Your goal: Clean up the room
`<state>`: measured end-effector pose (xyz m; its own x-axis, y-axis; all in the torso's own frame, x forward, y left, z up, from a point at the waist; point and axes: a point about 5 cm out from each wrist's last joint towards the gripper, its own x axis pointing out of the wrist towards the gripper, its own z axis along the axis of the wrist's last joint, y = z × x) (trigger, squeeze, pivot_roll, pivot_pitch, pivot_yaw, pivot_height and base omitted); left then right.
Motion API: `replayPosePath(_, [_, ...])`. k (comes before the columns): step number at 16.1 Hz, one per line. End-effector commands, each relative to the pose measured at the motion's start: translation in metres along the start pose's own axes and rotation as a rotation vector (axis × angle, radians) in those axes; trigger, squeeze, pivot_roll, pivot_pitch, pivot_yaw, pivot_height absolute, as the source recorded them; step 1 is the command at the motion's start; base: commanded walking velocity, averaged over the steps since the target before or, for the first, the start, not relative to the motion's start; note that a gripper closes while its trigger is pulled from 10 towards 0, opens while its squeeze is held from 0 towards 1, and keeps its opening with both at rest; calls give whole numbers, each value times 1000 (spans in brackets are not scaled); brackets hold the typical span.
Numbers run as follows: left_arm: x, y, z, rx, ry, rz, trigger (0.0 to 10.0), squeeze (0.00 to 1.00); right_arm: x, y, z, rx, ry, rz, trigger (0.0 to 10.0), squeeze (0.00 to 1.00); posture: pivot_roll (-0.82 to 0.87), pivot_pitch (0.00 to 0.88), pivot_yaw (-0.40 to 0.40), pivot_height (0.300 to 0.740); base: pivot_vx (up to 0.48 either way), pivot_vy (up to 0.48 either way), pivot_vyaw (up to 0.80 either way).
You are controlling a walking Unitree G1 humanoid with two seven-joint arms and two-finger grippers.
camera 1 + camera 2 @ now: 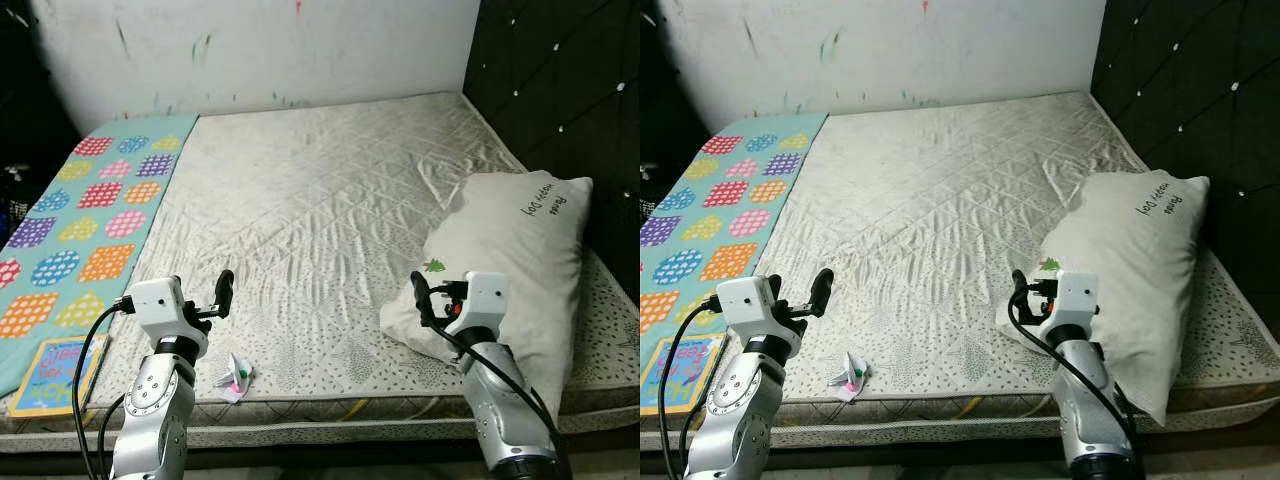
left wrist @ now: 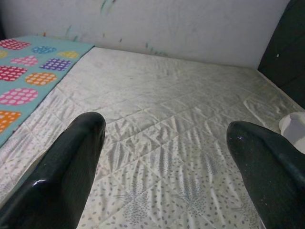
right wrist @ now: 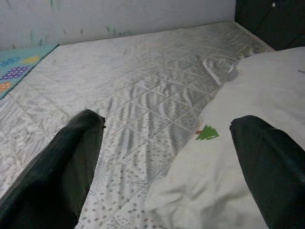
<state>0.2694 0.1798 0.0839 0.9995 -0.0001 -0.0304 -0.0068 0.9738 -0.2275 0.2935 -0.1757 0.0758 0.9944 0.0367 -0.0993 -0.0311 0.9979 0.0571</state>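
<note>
**Bare mattress, pillow at the right edge, both claws raised and empty**

Wide quilted mattress (image 1: 320, 200) reaching to the white wall (image 1: 260, 45). Along its left edge, a teal spotted blanket (image 1: 85, 220). At the right edge near the front corner, a white pillow (image 1: 520, 270), one end hanging over the front edge. On the front left corner, a picture book (image 1: 55, 372). Near the front edge, a small crumpled wrapper (image 1: 236, 377). Left claw (image 2: 162, 157) spread wide, gripping nothing, above the front edge. Right claw (image 3: 167, 152) equally wide, empty, over the pillow's near corner.
</note>
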Motion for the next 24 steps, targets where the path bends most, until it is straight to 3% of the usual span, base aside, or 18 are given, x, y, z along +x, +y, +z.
replayPosePath(1, [0, 2, 6, 13, -15, -1, 10000, 0, 4, 6, 8, 0, -33, 22, 10000, 0, -182, 0, 96, 740, 0, 0, 0])
replayPosePath(6, [0, 2, 5, 8, -14, -1, 10000, 0, 7, 8, 9, -16, -35, 38, 10000, 0, -178, 0, 90, 740, 0, -259, 0])
replayPosePath(19, [3, 0, 7, 15, -18, -9, 10000, 0, 8, 9, 7, -24, -35, 35, 10000, 0, -181, 0, 96, 740, 0, -472, 0])
replayPosePath(24, [2, 1, 6, 4, -31, 16, 10000, 0, 7, 8, 6, -30, -30, 37, 10000, 0, -181, 0, 93, 740, 0, 0, 0])
